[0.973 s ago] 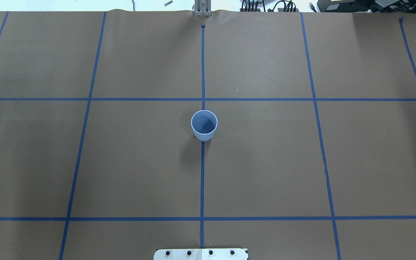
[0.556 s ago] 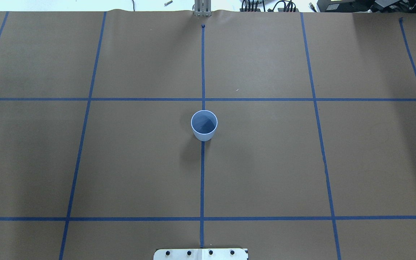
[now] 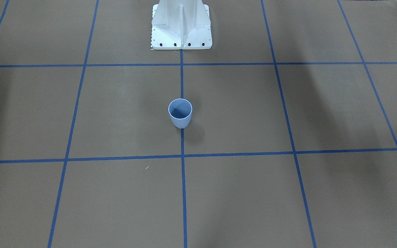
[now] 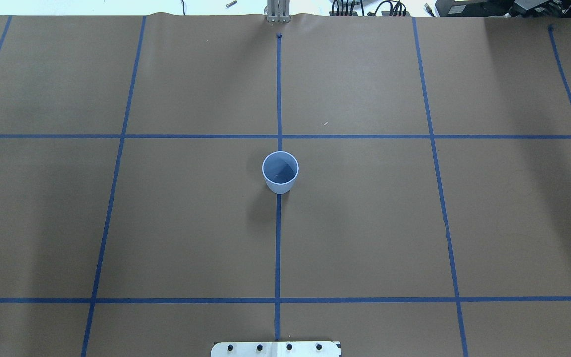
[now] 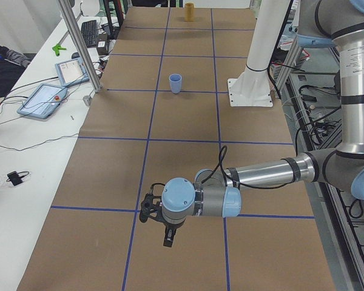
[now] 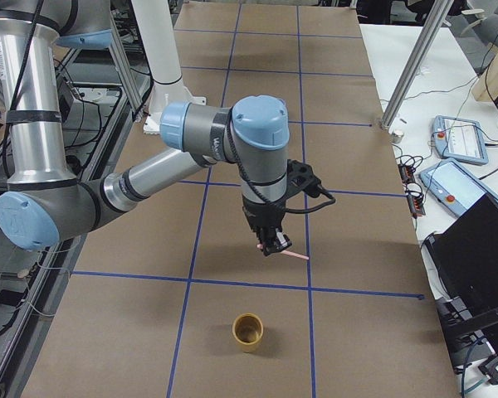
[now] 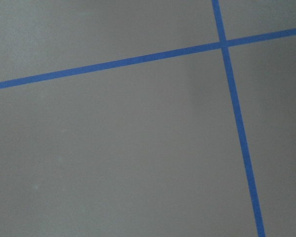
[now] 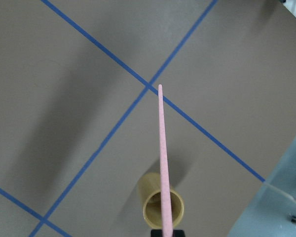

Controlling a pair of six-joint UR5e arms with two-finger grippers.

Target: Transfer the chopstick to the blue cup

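While the blue cup (image 4: pixel 280 172) sits unmoved, the chopstick (image 8: pixel 161 148) hangs aloft.

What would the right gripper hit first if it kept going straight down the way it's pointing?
Probably the yellow cup: the right wrist view shows it just below the right gripper, under the chopstick. Height is unclear, so it might instead land on the table beside it.

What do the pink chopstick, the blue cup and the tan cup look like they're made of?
Pink chopstick: probably plastic or painted wood; it is an even matte pink with no grain visible.
Blue cup: likely plastic; it has a thin pale rim and a smooth, uniform wall with a soft sheen.
Tan cup: unclear, perhaps plastic or bamboo; it has a smooth matte yellowish wall and a thicker rim.
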